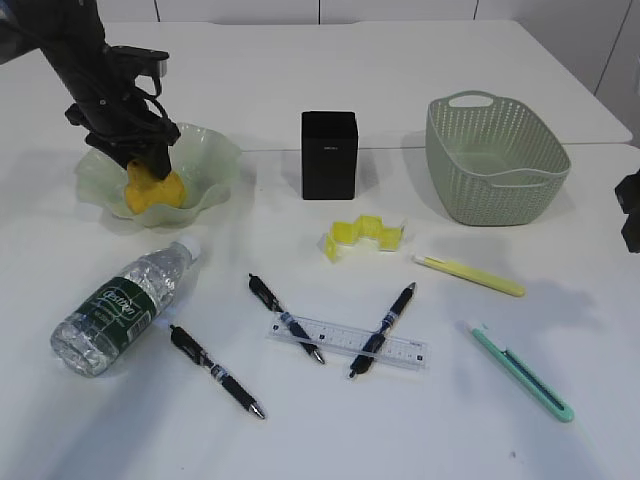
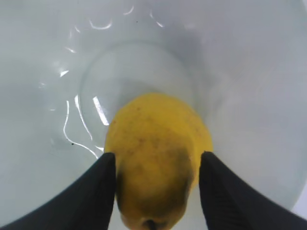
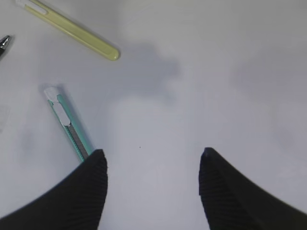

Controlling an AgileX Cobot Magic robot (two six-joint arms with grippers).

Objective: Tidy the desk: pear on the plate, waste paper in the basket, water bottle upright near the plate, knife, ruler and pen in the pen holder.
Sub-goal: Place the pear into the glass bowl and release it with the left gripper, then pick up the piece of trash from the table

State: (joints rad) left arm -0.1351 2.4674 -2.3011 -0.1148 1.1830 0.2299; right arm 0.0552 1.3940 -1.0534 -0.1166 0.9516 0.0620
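The yellow pear (image 1: 155, 190) rests in the pale green plate (image 1: 215, 150) at the back left. My left gripper (image 1: 150, 160) stands over it, jaws on either side of the pear (image 2: 153, 129), and a thin gap shows at the right finger (image 2: 216, 191). The water bottle (image 1: 125, 305) lies on its side in front of the plate. The waste paper (image 1: 362, 235) sits before the black pen holder (image 1: 329, 155). The ruler (image 1: 348, 342) lies under two pens (image 1: 285, 318) (image 1: 382, 330). My right gripper (image 3: 152, 152) hangs open over bare desk beside the teal knife (image 3: 67, 124).
The green basket (image 1: 495, 160) stands at the back right. A yellow utility knife (image 1: 470, 275) lies in front of it, and the teal one (image 1: 520, 372) lies nearer the front. A third pen (image 1: 215, 370) lies beside the bottle.
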